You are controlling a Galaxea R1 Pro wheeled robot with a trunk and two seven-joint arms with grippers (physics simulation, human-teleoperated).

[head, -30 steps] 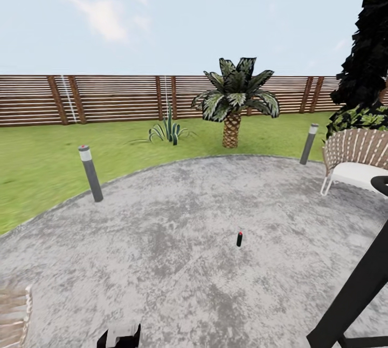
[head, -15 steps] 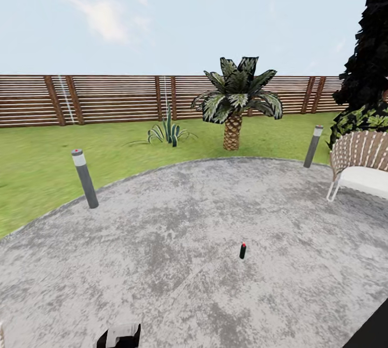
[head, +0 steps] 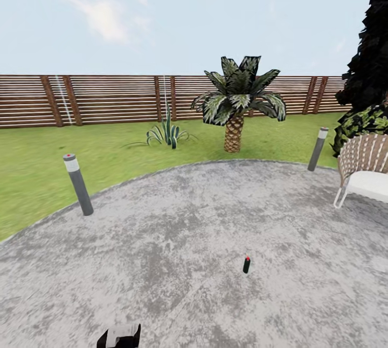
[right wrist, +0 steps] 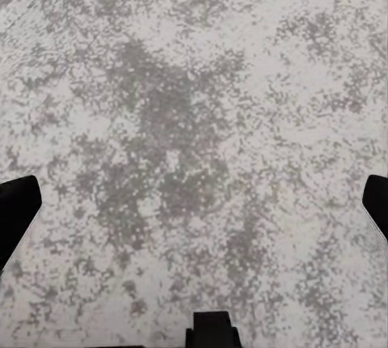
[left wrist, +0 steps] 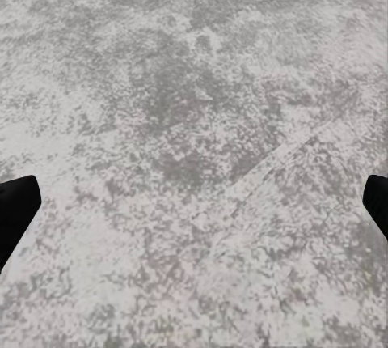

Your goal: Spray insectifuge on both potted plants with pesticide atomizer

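Note:
The pesticide atomizer (head: pixel 246 264) stands upright on the grey paved patio (head: pixel 178 240) as a small dark bottle with a red spot on top, a little right of centre in the head view. My left gripper (left wrist: pixel 194 210) hangs open over bare paving, its dark fingertips (left wrist: pixel 16 206) far apart. My right gripper (right wrist: pixel 194 206) is open too, above mottled paving, with nothing between its fingers. A black-and-white part of my left arm (head: pixel 119 336) shows at the head view's bottom edge. The potted plants are out of view.
Two grey bollard lights (head: pixel 78 184) (head: pixel 318 148) stand at the patio's rim. Beyond lie lawn, a striped spiky plant (head: pixel 168 133), a palm (head: pixel 235 108) and the brown slatted fence (head: pixel 108 100). A wicker chair (head: pixel 366 167) and a dark tree (head: pixel 372 62) are at the right.
The camera has moved forward: the atomizer sits lower and nearer in the picture, the bollards and chair have slid outward, and the black frame at the right edge has left the view.

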